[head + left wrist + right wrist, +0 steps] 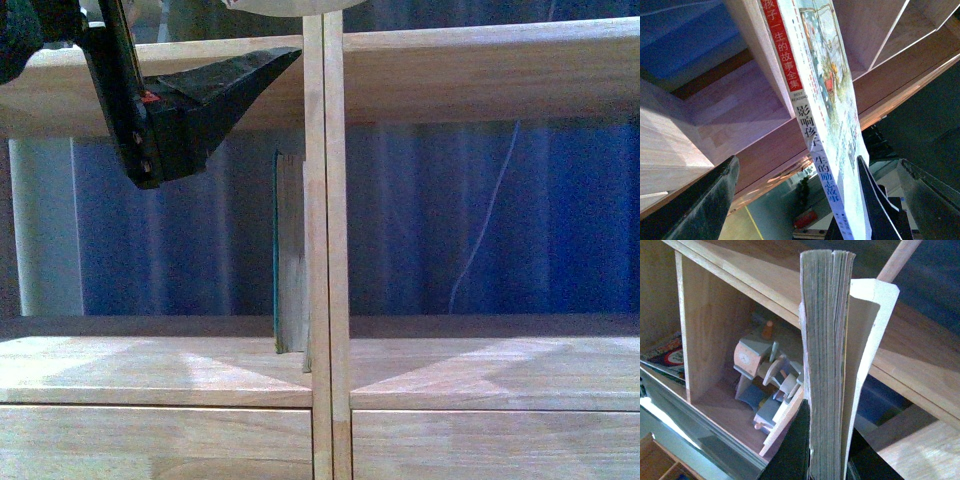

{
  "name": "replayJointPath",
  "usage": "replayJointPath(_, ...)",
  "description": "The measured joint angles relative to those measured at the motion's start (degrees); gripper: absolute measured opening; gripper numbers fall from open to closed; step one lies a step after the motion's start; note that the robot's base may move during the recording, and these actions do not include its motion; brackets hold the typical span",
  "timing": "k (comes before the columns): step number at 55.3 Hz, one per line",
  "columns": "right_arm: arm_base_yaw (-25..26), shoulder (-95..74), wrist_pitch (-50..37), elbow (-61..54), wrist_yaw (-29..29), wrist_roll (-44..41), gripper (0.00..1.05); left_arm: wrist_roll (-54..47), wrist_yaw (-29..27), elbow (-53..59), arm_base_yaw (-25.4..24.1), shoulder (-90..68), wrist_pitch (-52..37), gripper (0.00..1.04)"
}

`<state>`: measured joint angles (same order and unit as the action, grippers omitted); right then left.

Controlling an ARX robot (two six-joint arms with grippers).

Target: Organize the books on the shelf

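The teal book (289, 255) stands upright in the light-wood shelf (480, 70), against the centre divider in the left compartment. My right gripper (826, 440) is shut on the thin paperback; its grey page edges (825, 360) face the camera and the white cover (867, 335) bows away from the pages. In the left wrist view the paperback (822, 100) shows its red-and-white spine with Chinese characters and rises between my left gripper's (817, 165) open fingers (702, 205), not clamped by them. My left gripper (200, 100) sits high before the left compartment.
A shelf board (150, 370) and drawer fronts (150, 440) lie below the teal book. Blue curtain shows behind the shelf. In the right wrist view a compartment holds a wooden toy (765, 377), and magazines (665, 357) lie in the compartment next to it.
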<state>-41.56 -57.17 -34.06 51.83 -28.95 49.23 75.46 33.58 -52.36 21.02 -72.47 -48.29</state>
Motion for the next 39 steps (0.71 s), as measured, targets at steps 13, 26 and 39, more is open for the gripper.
replayJointPath(13, -3.43, -0.07, -0.68, -1.09, -0.87, 0.61, 0.07, 1.01, -0.66, -0.83, -0.9, -0.92, -0.98, 0.97)
replayJointPath(26, -6.38, -0.07, -1.62, -1.4, -1.49, 0.39, 0.07, 1.49, -2.34, -1.75, -2.03, -1.25, -1.2, 0.97)
replayJointPath(39, -6.99, -0.17, -1.66, -1.4, -1.46, 0.39, 0.07, 1.53, -3.69, -1.86, -2.1, -1.38, -0.94, 0.76)
